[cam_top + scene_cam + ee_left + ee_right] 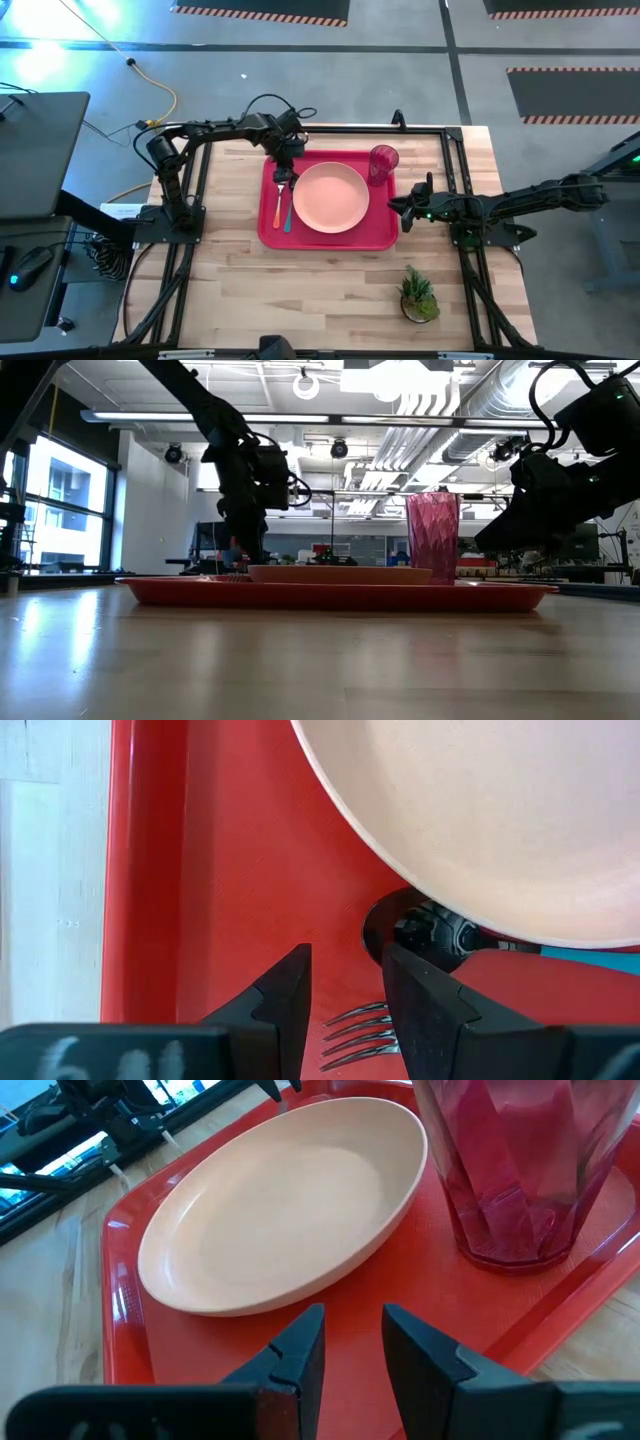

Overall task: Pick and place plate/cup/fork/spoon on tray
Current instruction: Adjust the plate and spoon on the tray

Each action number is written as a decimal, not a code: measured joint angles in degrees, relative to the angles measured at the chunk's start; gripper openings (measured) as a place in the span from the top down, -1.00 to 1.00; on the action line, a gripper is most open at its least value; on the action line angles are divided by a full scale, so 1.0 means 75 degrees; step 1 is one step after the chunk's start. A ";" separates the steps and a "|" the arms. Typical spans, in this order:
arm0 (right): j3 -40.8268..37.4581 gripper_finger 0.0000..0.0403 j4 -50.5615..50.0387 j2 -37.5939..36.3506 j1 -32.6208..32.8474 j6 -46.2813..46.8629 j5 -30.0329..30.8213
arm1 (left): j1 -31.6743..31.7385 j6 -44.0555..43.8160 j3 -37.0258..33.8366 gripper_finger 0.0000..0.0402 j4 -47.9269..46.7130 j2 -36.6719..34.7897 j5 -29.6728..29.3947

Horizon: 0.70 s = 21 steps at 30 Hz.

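The red tray point(270, 232) lies at the table's middle. On it rest the peach plate point(330, 197), the red-pink cup point(383, 160) standing upright at its far right corner, the orange-handled fork point(277, 208) and the blue-handled spoon point(288, 216), side by side left of the plate. My left gripper point(347, 952) is open and points down over the tray's far left part. The fork's tines point(360, 1028) lie below the gap between its fingers, and the spoon's dark bowl point(420, 932) lies beside them at the plate's rim. My right gripper point(353, 1312) is open and empty over the tray's right edge, facing the plate point(285, 1220) and the cup point(515, 1170).
A small potted green plant point(418, 295) stands on the table near the right front. Black frame rails point(455, 150) run along the table's far and right sides. Bare wood point(300, 300) lies in front of the tray.
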 joint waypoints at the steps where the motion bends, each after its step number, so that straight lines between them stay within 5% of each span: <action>1: 0.0000 0.53 0.0000 0.0000 0.0000 0.0000 0.0000 | 0.0000 0.0000 0.0000 0.43 0.0000 0.0000 0.0005; 21: 0.0000 0.53 0.0003 0.0000 0.0000 0.0003 0.0003 | -0.0165 0.0175 0.0000 0.43 -0.0205 0.0006 -0.0198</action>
